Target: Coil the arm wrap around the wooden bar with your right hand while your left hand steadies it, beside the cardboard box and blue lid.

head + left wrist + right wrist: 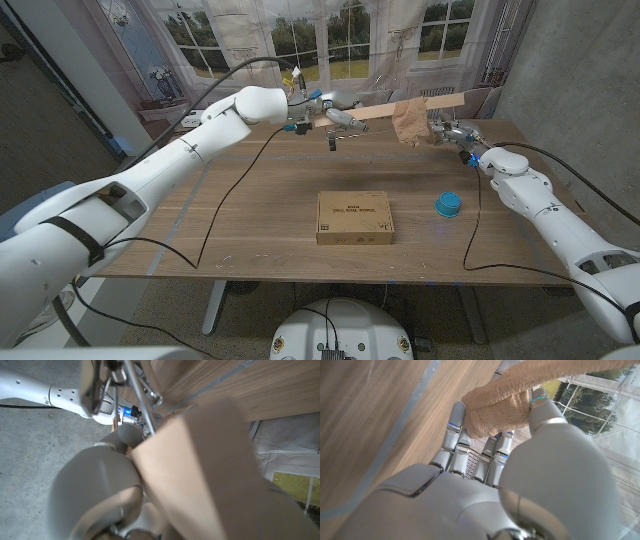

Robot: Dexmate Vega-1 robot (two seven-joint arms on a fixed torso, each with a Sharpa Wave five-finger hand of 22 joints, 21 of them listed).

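Coiling underway: my left hand grips the pale wooden bar; my right hand pinches the tan fabric arm wrap; next turn needs tension.

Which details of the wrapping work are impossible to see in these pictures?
- Head view: how many turns the arm wrap makes around the wooden bar; too small.
- Left wrist view: left hand's grip on the bar; blurred, too close.
- Right wrist view: the bar; wrap and right hand cover it.
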